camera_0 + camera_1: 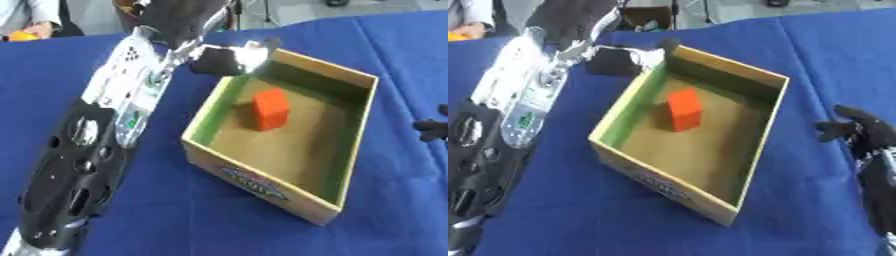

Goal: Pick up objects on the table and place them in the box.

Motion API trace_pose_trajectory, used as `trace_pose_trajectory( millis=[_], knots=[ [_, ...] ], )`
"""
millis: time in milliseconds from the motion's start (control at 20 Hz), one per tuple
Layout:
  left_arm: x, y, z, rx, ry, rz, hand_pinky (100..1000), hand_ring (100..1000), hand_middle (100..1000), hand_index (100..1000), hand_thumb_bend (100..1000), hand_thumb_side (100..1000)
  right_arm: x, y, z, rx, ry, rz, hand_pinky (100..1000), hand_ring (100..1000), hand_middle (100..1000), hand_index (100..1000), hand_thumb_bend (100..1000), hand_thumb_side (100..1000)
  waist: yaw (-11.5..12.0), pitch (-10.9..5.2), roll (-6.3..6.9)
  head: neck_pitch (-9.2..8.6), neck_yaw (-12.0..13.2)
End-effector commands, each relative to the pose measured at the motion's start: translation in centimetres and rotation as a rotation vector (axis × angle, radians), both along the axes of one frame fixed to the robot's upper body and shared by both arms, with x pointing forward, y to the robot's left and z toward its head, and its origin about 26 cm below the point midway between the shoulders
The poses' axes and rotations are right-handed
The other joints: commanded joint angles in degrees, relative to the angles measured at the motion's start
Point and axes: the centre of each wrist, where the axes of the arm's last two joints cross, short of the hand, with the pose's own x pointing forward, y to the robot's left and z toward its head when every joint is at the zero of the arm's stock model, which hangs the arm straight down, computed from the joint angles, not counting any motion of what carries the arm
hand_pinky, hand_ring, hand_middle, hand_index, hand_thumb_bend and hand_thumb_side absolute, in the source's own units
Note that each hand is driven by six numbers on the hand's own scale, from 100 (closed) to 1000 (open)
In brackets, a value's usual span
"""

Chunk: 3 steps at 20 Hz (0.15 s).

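While an orange block (270, 109) sits in the box (750, 165) on the blue surface (175, 210), left robot hand (223, 60) at the far corner is open and empty, blurred. Right robot hand (859, 131) rests at the edge, fingers unclear.

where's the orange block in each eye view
Left eye view: the orange block stands on the floor of the box, just right of picture centre, toward the box's far end.
Right eye view: the same block sits near picture centre, slightly above the middle, again inside the box.
Shared landmark: the left hand at the box's far left corner shows in both views.
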Motion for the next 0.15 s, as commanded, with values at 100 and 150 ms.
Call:
trace_pose_trajectory(
  millis=[100, 150],
  knots=[
    [-1.7, 1.8, 1.8, -0.105, -0.088, 0.022, 494, 690, 738, 884, 272, 766, -0.2, 0.0, 0.6, -0.006, -0.024, -0.006, 968, 763, 525, 837, 100, 1000, 0.5, -1.33, -0.66, -0.31, -0.6],
    [-2.2, 2.4, 2.0, -0.155, -0.106, 0.019, 465, 653, 702, 862, 205, 754, -0.3, -0.1, 0.6, -0.006, -0.024, -0.008, 968, 763, 525, 837, 100, 1000, 0.8, -1.36, -0.75, -0.18, -0.9]
  ],
)
